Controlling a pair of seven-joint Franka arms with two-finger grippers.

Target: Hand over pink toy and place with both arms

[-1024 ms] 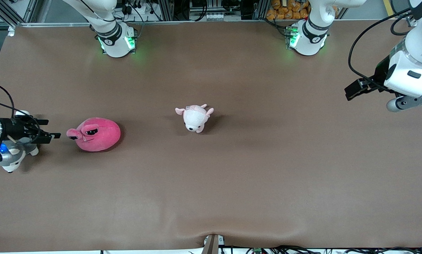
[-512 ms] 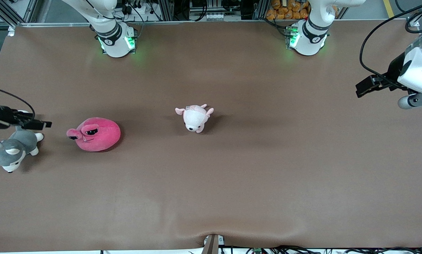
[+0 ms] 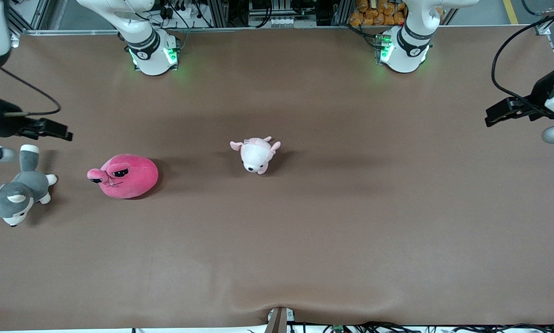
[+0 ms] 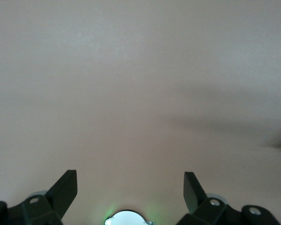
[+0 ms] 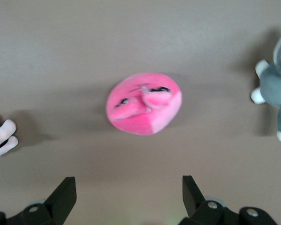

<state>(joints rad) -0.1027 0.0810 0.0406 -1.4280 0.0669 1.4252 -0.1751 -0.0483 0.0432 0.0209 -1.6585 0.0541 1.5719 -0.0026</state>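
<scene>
Lying untouched on the worktop (image 3: 304, 240): pink toy (image 3: 125, 176). Hovering wide and empty: right gripper (image 3: 50, 132) over the right arm's end, left gripper (image 3: 501, 113) over the left arm's end.

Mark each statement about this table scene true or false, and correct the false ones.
1. The pink toy lies on the table, held by no gripper. True.
2. The right gripper is shut on the grey dog. False: it is open and empty, above the table near the dog.
3. The small white-and-pink animal lies nearer the table's middle than the pink toy. True.
4. The left gripper hovers over the pink toy. False: it is open over bare table at the left arm's end.
</scene>
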